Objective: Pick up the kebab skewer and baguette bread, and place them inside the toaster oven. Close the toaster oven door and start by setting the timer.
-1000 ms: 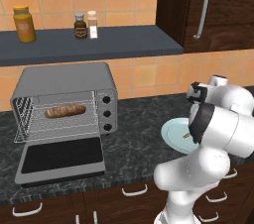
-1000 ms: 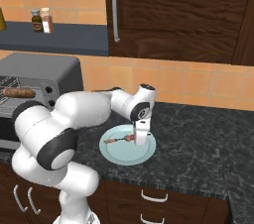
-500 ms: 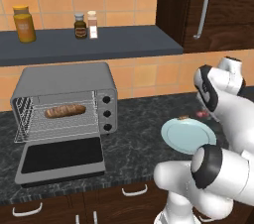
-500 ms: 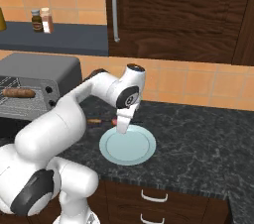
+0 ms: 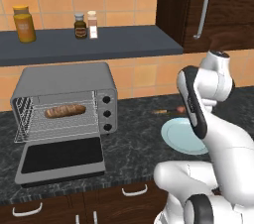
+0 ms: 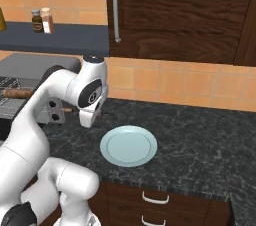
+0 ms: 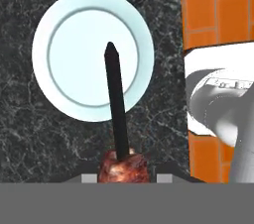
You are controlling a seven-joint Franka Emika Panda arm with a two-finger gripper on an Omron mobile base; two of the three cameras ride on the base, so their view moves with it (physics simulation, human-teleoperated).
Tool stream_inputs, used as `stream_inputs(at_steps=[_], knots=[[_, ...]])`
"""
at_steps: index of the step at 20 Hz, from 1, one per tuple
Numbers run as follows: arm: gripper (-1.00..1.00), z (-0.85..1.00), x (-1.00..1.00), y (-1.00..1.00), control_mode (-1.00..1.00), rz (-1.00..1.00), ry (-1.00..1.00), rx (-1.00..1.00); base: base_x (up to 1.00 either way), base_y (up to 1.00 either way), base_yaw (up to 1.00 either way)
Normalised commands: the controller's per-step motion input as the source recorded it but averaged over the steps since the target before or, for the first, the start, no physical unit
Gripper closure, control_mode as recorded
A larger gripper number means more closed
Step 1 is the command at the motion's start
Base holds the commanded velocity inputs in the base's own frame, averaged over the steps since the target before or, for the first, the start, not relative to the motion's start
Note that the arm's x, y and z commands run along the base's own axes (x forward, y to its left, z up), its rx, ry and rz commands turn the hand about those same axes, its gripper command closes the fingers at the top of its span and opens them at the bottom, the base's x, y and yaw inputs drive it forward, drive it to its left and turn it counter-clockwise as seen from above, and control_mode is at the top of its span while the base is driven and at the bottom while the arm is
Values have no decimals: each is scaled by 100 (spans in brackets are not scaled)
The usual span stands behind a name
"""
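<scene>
Tool (image 7: pixel 123 171), clamped on the kebab skewer (image 7: pixel 117 114) at lower centre above the plate (image 7: pixel 54 59): keep the stick level while carrying toward the open toaster oven (image 5: pixel 67 100), left.

The kebab skewer (image 7: pixel 117 119) is lifted above the counter; the baguette bread (image 5: pixel 65 111) lies on the rack of the open toaster oven (image 5: pixel 64 79).

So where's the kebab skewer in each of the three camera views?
Left base view: kebab skewer right of center, above the plate.
Right base view: skewer left of center, beside the gripper.
Hand view: skewer bottom center, over the plate.
Shared landmark: the plate.
</scene>
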Motion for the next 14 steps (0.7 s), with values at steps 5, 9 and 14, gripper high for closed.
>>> stream_inputs(at_steps=[5,9,14], knots=[[100,46,0,86,-100,-1,-10,0,0,0,0],[100,6,14,88,-100,-5,-2,-2,0,0,0],[100,0,25,100,-100,-7,-1,-4,0,0,0]])
